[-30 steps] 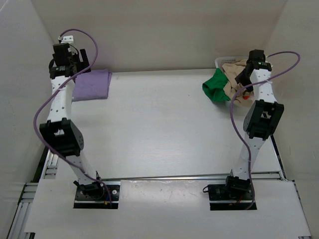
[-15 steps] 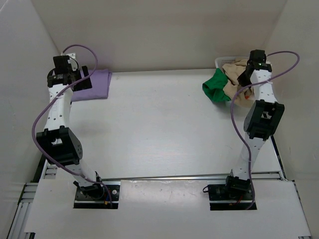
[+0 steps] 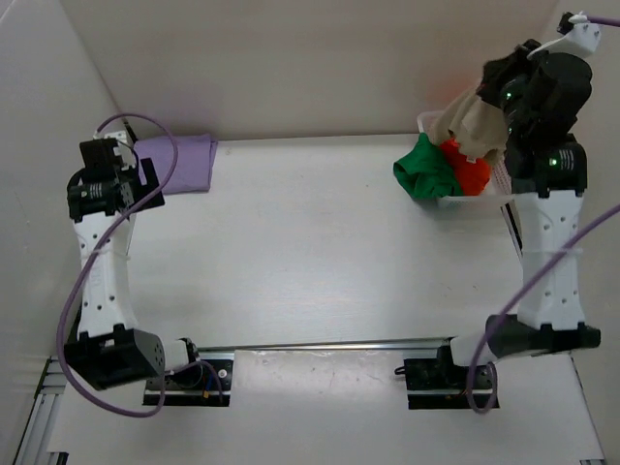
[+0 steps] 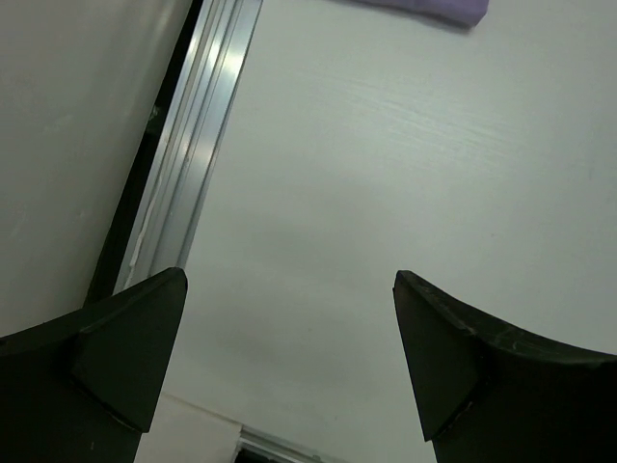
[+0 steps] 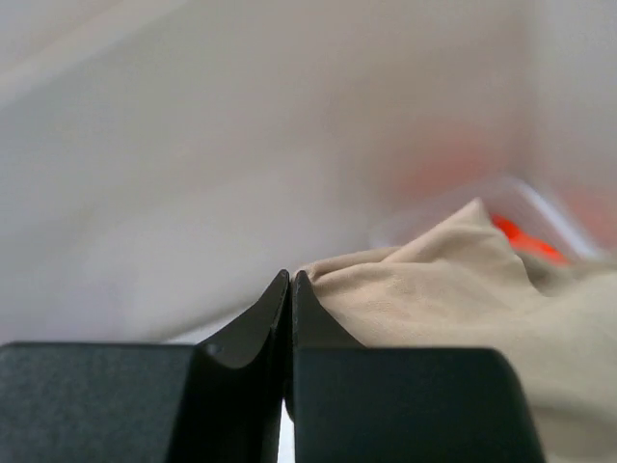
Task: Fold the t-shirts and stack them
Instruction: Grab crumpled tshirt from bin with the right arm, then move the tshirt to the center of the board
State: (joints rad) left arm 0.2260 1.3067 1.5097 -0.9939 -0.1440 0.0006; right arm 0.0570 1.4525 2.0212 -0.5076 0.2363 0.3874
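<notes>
My right gripper (image 3: 487,97) is raised high over the basket at the back right, shut on a fold of the tan t-shirt (image 3: 474,123), which hangs from it. In the right wrist view the jaws (image 5: 290,281) meet with tan t-shirt cloth (image 5: 453,299) bunched at the tips. Under it, the green t-shirt (image 3: 422,170) drapes over the basket's left side and the orange-red t-shirt (image 3: 467,170) shows beside it. The lavender t-shirt (image 3: 180,161) lies folded at the back left. My left gripper (image 3: 143,182) stands open and empty just left of it, over bare table (image 4: 289,357).
The white lattice basket (image 3: 480,201) sits at the back right corner against the walls. An aluminium rail (image 4: 198,135) runs along the table's left edge below my left gripper. White walls enclose the table on three sides.
My right gripper shut on the tan t-shirt and rose, pulling it up out of the basket and uncovering the orange-red one. My left arm drew back from the lavender t-shirt toward the front.
</notes>
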